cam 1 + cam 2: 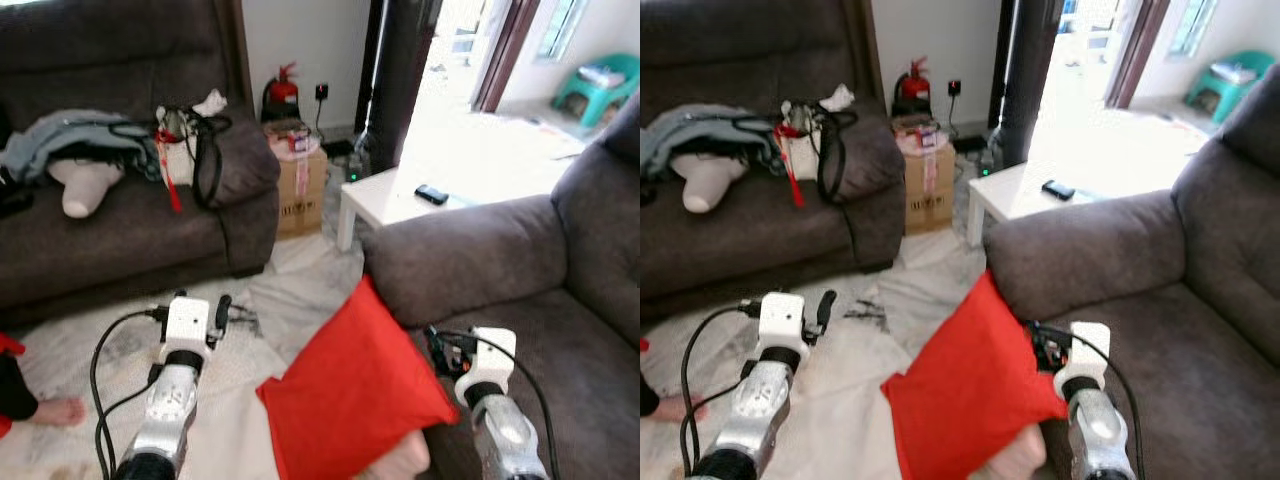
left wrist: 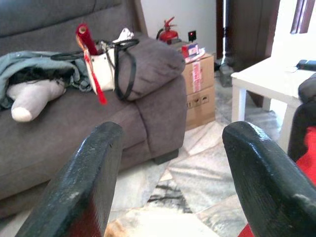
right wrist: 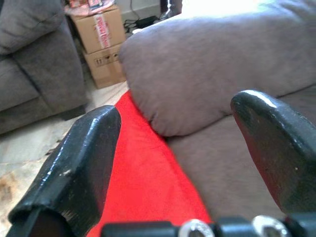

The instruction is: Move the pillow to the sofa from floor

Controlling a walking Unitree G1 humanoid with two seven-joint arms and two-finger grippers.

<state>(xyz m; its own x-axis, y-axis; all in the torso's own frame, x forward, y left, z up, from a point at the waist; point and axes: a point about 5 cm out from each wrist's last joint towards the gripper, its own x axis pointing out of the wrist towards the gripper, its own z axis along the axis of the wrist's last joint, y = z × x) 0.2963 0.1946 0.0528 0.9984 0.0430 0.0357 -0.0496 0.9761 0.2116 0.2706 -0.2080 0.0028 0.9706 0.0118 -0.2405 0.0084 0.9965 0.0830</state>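
The red pillow (image 1: 350, 390) stands tilted on its edge against the front of the grey sofa (image 1: 560, 330) on my right, its top corner touching the sofa's armrest (image 3: 207, 74). My right gripper (image 1: 436, 345) is open at the pillow's right corner, over the sofa seat. In the right wrist view the pillow's red edge (image 3: 143, 173) runs between the spread fingers of that gripper (image 3: 177, 111). My left gripper (image 1: 222, 312) hovers open above the floor to the pillow's left, with nothing between its fingers (image 2: 94, 163).
A second grey sofa (image 1: 120, 240) at the left carries clothes and a bag (image 1: 195, 140). A cardboard box (image 1: 300, 190), a fire extinguisher (image 1: 283, 90) and a white low table (image 1: 385, 195) stand behind. A person's bare foot (image 1: 55, 410) rests on the floor at the far left.
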